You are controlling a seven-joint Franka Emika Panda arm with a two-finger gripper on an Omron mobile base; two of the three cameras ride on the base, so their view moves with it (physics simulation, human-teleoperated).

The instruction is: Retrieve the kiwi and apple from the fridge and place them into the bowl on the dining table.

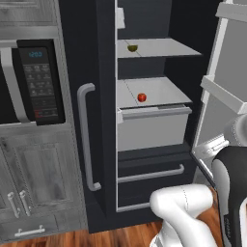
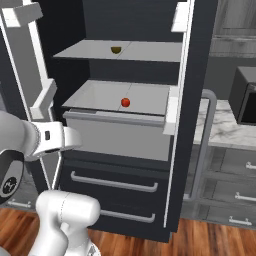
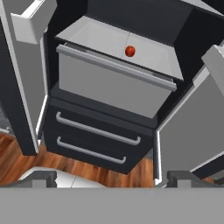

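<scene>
The fridge (image 1: 99, 58) stands with both its doors swung open. The kiwi (image 1: 132, 48) (image 2: 116, 49) rests on the upper grey shelf. One shelf lower lies the red apple (image 1: 142, 97) (image 2: 125, 102) (image 3: 130, 51), above a pale drawer. My gripper (image 3: 111, 180) hangs open and empty in front of the fridge, high and well short of the apple, looking down at the shelf. Its fingertips (image 3: 43, 177) stand far apart. The bowl and the dining table are out of view.
The open doors (image 1: 226, 87) with their white bins stand on both sides of the opening. Two dark drawers with silver handles (image 1: 150, 173) sit below the shelves. A microwave (image 1: 38, 82) and grey cabinets (image 1: 34, 178) are left of the fridge. Wooden floor (image 3: 26, 157) lies below.
</scene>
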